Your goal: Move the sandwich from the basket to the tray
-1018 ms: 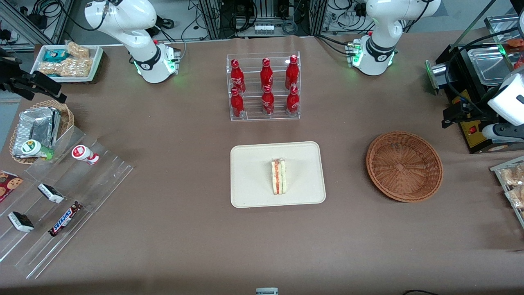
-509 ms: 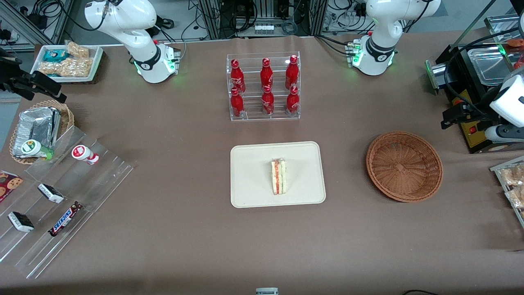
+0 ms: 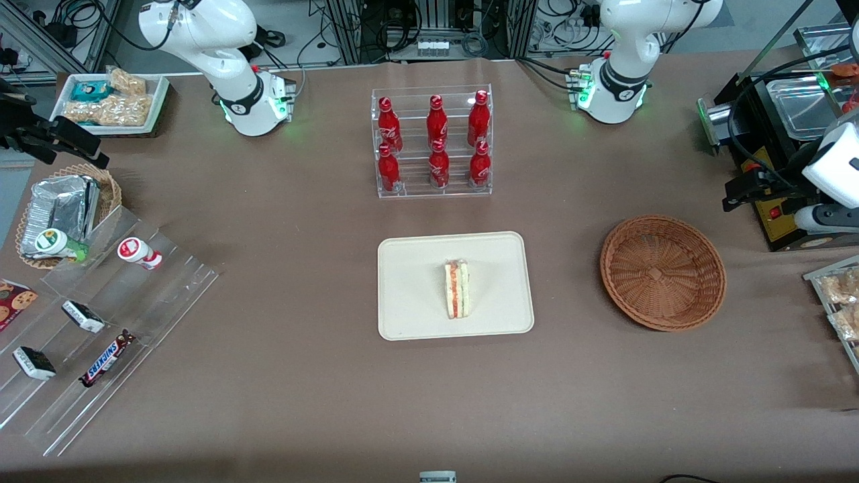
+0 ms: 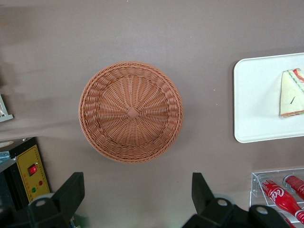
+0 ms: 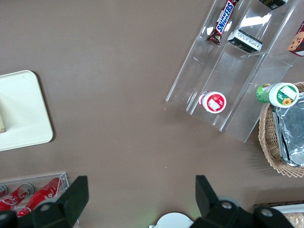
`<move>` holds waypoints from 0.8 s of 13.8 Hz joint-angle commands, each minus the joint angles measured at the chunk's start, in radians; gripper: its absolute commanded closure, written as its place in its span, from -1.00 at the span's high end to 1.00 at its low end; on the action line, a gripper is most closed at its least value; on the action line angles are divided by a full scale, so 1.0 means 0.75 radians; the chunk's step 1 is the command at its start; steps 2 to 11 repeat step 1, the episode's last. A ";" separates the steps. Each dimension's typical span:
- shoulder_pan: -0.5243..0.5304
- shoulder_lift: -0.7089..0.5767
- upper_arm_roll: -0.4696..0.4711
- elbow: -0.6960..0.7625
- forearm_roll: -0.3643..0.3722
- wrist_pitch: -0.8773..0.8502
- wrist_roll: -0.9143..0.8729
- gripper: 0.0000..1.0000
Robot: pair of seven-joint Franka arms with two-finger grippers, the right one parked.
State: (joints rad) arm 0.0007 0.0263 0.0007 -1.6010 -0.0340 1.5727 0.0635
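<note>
The sandwich [image 3: 457, 290], a pale wedge with red and green filling along its edge, lies on the cream tray [image 3: 409, 295] in the middle of the table. The round reddish-brown basket [image 3: 663, 272] stands beside the tray toward the working arm's end, with nothing in it. My gripper [image 3: 738, 191] hangs above the table past the basket, next to a black machine. In the left wrist view the gripper [image 4: 136, 194] is open with only bare table between its fingers, apart from the basket [image 4: 130, 111]. The sandwich [image 4: 290, 95] rests on the tray [image 4: 256, 104].
A clear rack of red bottles [image 3: 433, 144] stands farther from the camera than the tray. The black machine [image 3: 772, 134] and a tray of snack packs [image 3: 839, 302] sit at the working arm's end. A clear stepped shelf [image 3: 100, 322] with snacks lies at the parked arm's end.
The working arm's wrist has hardly moved. Sandwich, tray and basket have not moved.
</note>
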 commanded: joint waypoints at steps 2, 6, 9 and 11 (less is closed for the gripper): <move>0.003 -0.002 -0.007 0.010 -0.010 -0.011 -0.009 1.00; 0.003 -0.002 -0.007 0.010 -0.010 -0.011 -0.009 1.00; 0.003 -0.002 -0.007 0.010 -0.010 -0.011 -0.009 1.00; 0.003 -0.002 -0.007 0.010 -0.010 -0.011 -0.009 1.00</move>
